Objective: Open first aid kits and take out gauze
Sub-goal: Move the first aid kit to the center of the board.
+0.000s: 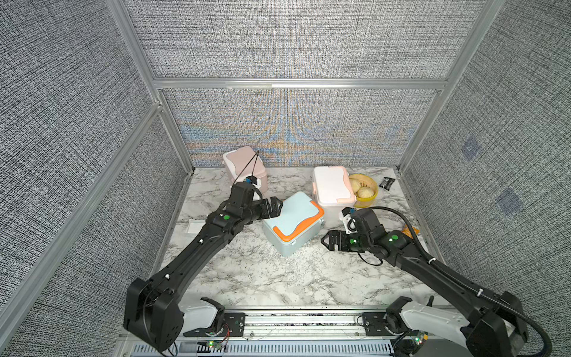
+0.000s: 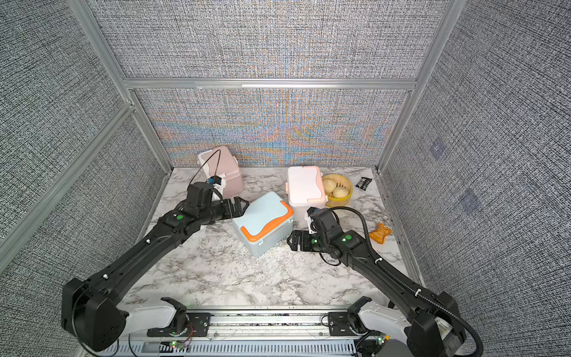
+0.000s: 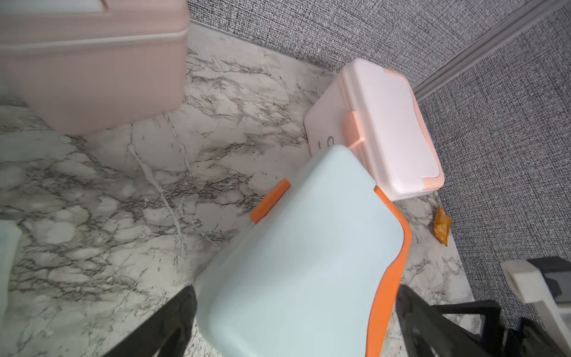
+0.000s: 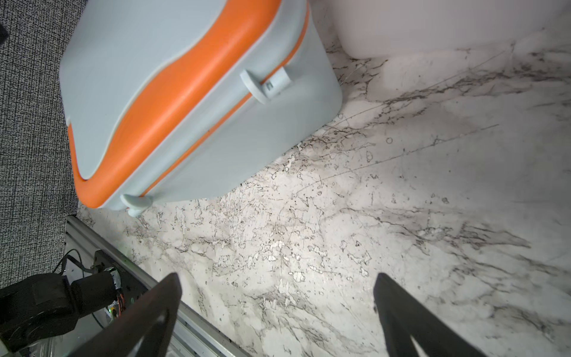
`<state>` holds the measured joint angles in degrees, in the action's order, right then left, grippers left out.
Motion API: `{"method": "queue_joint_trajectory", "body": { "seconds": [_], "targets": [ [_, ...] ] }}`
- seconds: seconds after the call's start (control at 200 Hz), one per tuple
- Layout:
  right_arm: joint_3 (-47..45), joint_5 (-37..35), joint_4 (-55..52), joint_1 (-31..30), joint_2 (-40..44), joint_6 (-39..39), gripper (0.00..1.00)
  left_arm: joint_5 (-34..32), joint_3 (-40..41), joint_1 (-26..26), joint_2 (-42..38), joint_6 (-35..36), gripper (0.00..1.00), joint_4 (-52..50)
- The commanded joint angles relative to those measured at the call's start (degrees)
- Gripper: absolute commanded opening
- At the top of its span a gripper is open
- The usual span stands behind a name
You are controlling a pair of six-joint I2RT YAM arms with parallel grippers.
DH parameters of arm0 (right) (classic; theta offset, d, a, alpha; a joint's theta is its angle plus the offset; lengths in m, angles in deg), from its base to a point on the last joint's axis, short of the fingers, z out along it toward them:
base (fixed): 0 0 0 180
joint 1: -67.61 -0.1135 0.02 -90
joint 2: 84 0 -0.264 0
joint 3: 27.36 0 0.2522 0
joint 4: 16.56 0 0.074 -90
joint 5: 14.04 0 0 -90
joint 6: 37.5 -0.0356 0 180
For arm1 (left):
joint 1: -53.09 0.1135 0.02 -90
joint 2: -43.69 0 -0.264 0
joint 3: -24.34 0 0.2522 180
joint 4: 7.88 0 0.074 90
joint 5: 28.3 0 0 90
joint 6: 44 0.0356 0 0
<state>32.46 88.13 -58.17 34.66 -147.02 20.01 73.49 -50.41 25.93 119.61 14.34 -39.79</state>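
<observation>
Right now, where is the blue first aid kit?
In both top views the blue kit sits shut at the middle of the table, between the left gripper and the right gripper, close in front of the white kit.

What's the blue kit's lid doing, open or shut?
Shut: the light blue kit has its lid flush on the base, no gap showing.
</observation>
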Motion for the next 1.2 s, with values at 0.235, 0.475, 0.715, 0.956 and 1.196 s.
{"method": "queue_joint_trajectory", "body": {
  "seconds": [0.235,0.475,0.715,0.956,1.196],
  "targets": [
    [-1.9,-0.99,3.84,-0.01,0.54,-1.69,0.99,15.58,3.34,-2.56,5.81,-3.23,1.0,8.55],
    [-1.0,-4.56,2.57,-0.02,1.93,-1.43,0.99,14.73,11.62,-10.61,0.34,-9.61,1.0,15.19],
    [1.17,-10.99,-0.77,0.68,2.47,0.6,0.99,12.59,15.58,-18.03,-1.6,-13.71,0.99,21.25],
    [4.74,-9.9,0.52,1.65,-1.75,5.13,0.99,5.76,14.73,-17.8,-2.88,-9.87,0.99,20.11],
    [6.58,2.11,-0.54,1.75,-5.36,8.44,0.92,16.06,13.27,-20.07,4.2,-15.21,1.0,27.87]
  ]
}}
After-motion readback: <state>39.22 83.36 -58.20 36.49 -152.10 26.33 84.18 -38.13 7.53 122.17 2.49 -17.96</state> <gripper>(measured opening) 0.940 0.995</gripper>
